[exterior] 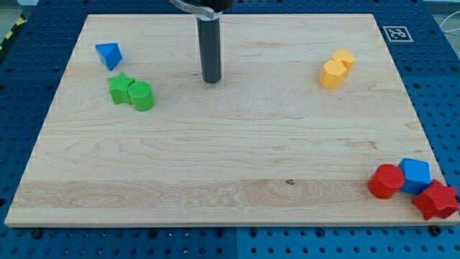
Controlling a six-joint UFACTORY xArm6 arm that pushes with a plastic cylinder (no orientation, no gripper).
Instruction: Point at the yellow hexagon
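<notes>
On the wooden bench (230,165), from the view's left: blue triangle (108,55), green star (121,88) touching green cylinder (141,96), my tip (211,80), then well apart the yellow hexagon (332,74) touching a rounded yellow block (344,60). No fingers show.

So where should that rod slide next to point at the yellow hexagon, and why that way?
Probably straight toward the view's right. My tip rests on bare board near the view's top, well to the left of the yellow hexagon, which sits at about the same height in the view, touching a second yellow block. No block lies between them, so a plain sideways slide should bring it close.
</notes>
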